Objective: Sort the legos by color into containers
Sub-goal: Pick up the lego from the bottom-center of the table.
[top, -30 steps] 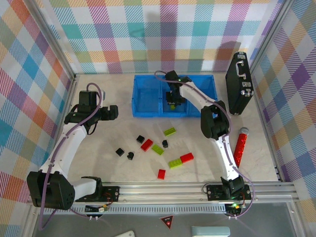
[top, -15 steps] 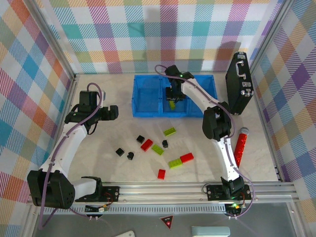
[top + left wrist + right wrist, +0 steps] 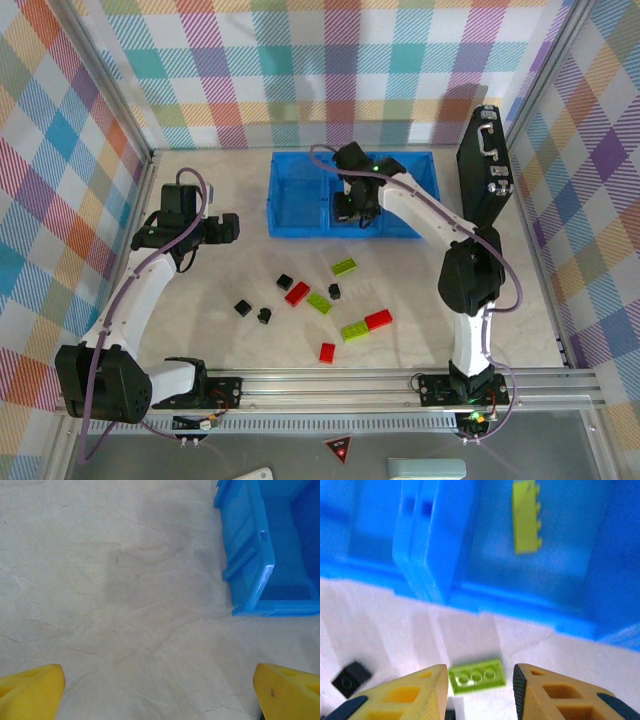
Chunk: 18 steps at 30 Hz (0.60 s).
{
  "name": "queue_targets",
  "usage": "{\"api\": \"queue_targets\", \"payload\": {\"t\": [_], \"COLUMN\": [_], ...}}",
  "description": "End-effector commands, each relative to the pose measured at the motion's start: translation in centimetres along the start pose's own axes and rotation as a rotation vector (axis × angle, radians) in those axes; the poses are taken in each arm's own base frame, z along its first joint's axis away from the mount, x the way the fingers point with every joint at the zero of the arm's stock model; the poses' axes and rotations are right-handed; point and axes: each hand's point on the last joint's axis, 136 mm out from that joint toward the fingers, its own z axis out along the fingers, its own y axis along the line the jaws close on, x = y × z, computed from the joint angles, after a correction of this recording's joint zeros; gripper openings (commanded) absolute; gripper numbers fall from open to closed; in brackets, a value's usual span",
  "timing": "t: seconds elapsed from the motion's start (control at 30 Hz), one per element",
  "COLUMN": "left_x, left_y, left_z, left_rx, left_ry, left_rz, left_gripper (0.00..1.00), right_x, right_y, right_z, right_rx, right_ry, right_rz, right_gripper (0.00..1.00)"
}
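The blue tray [image 3: 300, 232] of three containers stands at the back of the table. My right gripper [image 3: 349, 207] hovers over its middle compartment, open and holding nothing. In the right wrist view a lime green lego [image 3: 526, 517] lies on that compartment's floor, beyond the yellow fingers [image 3: 420, 692] of the gripper [image 3: 481, 685]. Far below, another green lego [image 3: 477, 676] and a black one [image 3: 351, 678] lie on the table. Loose legos are scattered mid-table: green [image 3: 344, 266], red [image 3: 297, 293], black [image 3: 242, 307], red [image 3: 327, 352]. My left gripper [image 3: 228, 228] is open over bare table, left of the tray [image 3: 250, 565].
A black hard case [image 3: 483, 170] stands upright at the back right. A red cylinder with a grey cap [image 3: 489, 295] lies on the right side of the table. Checkered walls close in the back and both sides.
My right gripper has opened and let go of the green lego, which now lies in the middle compartment. The right arm's elbow has swung to the right. The left arm has not moved.
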Motion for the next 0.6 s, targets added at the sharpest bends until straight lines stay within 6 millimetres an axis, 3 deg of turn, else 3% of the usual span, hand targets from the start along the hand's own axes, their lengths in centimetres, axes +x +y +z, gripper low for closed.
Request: {"api": "queue_targets", "payload": {"t": [0.0,0.2,0.57], "left_x": [0.4,0.4,0.3], "left_y": [0.3,0.3,0.1], "left_z": [0.2,0.2,0.1], "left_rx": [-0.014,-0.013,-0.003], "left_ry": [0.012,0.017,0.013], "left_rz": [0.010,0.013,0.013], "left_gripper": [0.96,0.96,0.96], "right_x": [2.2,8.2,18.3], "right_y": [0.8,1.2,-2.0], "right_z": [-1.3,-1.7,-2.1], "right_rx": [-0.019,-0.011,0.044], "right_ry": [0.013,0.097,0.245], "right_rz": [-0.016,-0.054,0.000], "right_gripper": [0.41,0.41,0.42]}}
